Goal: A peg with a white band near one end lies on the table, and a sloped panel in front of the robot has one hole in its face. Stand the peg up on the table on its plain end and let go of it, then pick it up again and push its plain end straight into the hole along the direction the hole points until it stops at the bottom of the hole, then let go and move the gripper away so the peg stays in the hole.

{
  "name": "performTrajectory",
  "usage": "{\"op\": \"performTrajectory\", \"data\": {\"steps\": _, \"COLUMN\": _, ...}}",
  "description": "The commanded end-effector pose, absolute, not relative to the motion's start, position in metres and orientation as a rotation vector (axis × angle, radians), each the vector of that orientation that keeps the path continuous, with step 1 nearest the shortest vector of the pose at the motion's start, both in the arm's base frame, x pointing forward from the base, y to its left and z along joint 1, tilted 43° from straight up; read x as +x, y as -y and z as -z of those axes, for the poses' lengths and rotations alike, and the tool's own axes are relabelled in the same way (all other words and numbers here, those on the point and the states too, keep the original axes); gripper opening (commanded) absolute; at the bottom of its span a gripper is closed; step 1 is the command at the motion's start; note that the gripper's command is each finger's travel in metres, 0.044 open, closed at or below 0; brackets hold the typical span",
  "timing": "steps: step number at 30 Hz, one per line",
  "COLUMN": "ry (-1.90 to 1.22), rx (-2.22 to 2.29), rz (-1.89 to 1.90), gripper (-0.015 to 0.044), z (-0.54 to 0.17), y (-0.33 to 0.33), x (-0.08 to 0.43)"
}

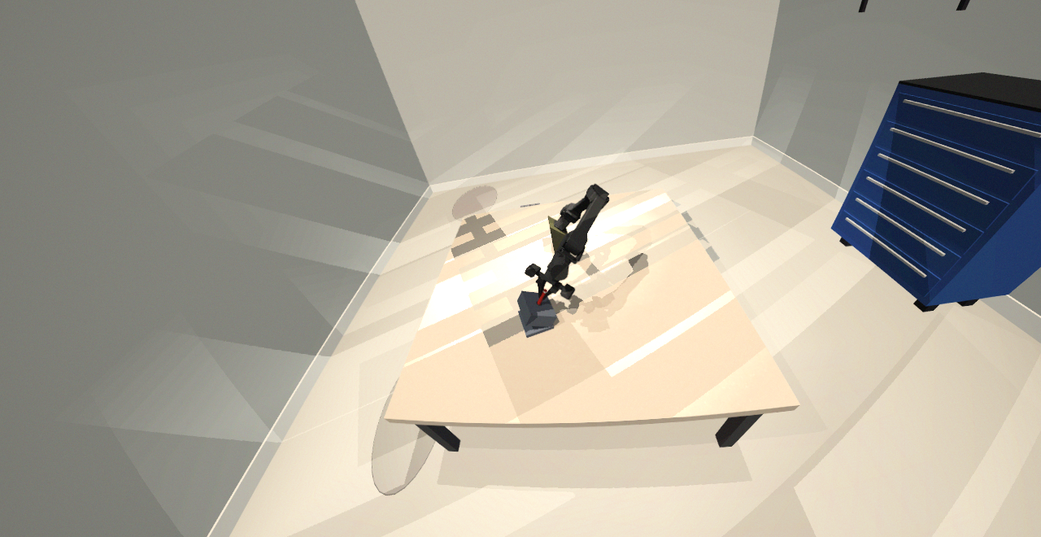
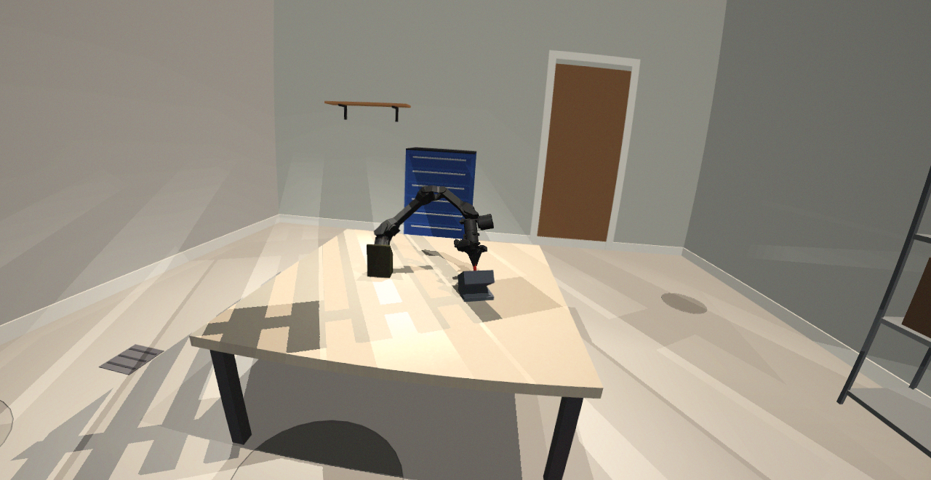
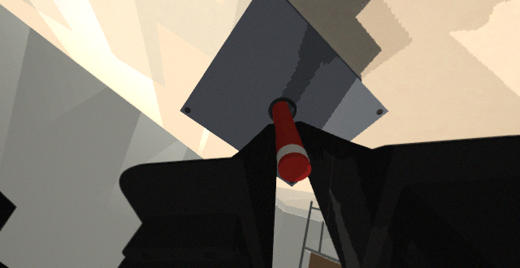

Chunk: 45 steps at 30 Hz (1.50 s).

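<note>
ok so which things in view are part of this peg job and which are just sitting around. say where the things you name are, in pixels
Part of the job:
- red cylindrical peg with white band [image 1: 541, 298] [image 2: 475, 268] [image 3: 287, 127]
- dark grey sloped panel [image 1: 537, 313] [image 2: 477, 279] [image 3: 248, 73]
- black end effector [image 1: 542, 293] [image 2: 474, 266] [image 3: 284, 129]
- pale wooden table [image 1: 655, 359] [image 2: 416, 353]

Just around:
- blue metal drawer cabinet [image 1: 938, 191] [image 2: 440, 164]
- brown door [image 2: 583, 151]

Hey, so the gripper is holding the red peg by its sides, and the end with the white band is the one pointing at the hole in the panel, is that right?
Not quite: the wrist view shows the red peg's plain end at the hole, white band at the far end. The gripper does hold it.
</note>
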<state>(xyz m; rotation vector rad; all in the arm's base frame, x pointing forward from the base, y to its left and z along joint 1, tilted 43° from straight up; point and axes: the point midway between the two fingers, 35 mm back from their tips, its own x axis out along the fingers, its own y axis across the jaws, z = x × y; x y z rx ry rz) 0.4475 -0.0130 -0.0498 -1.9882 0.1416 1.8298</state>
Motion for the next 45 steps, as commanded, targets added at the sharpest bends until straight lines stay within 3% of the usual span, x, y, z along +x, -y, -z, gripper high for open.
{"op": "performTrajectory", "data": {"steps": 1, "ry": -0.146, "rx": -1.986, "rz": -1.83, "gripper": 0.0, "z": 0.054, "y": 0.014, "x": 0.448}}
{"op": "performTrajectory", "data": {"steps": 40, "ry": -0.139, "rx": -1.99, "rz": -1.829, "gripper": 0.0, "z": 0.061, "y": 0.01, "x": 0.449}}
{"op": "performTrajectory", "data": {"steps": 45, "ry": -0.139, "rx": -1.99, "rz": -1.829, "gripper": 0.0131, "z": 0.061, "y": 0.01, "x": 0.449}}
